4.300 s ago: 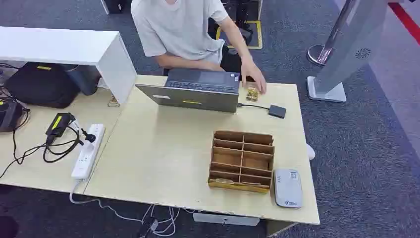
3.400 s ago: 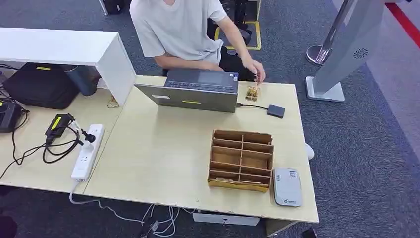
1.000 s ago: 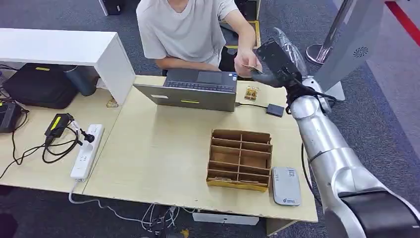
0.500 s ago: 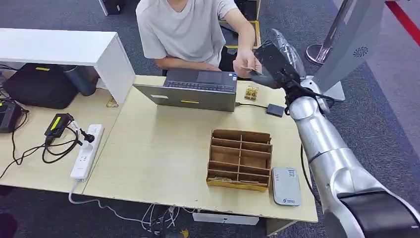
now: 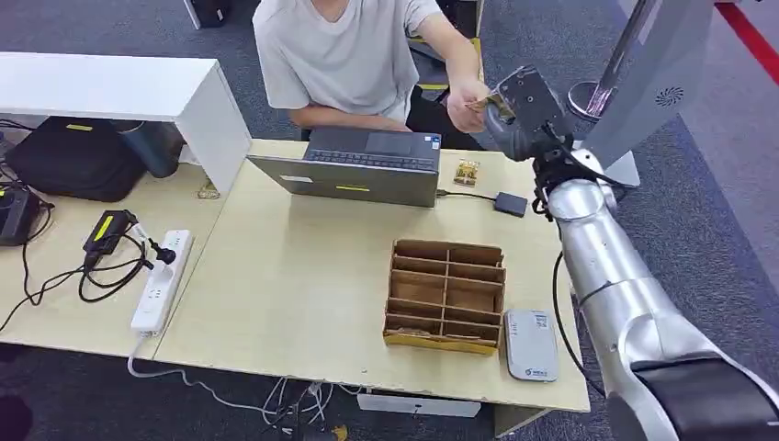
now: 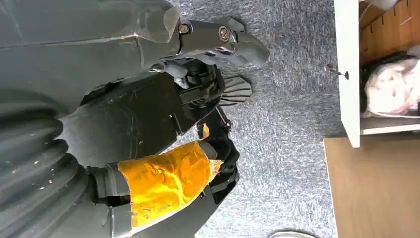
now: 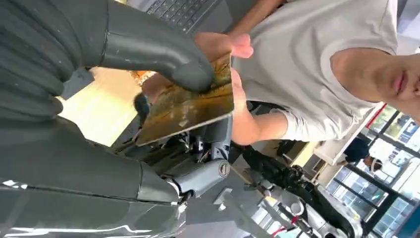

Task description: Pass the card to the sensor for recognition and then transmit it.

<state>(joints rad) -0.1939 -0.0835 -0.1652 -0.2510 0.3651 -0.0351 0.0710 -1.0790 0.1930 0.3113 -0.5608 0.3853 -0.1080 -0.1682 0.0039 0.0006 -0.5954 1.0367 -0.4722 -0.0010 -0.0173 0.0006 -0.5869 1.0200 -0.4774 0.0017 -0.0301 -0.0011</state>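
Right hand [image 7: 163, 64] gripping card [image 7: 190, 106], person's hand [image 5: 468, 92] touching it

Bright, even light; soft shadows

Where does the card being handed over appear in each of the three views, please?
Head view: the card is near the top, right of centre, between the person's hand and the right hand.
Right wrist view: the card is at centre, under the thumb, with the person's hand behind it.
Left wrist view: I cannot find it there.
Shared landmark: the laptop, whose keyboard shows in the right wrist view.
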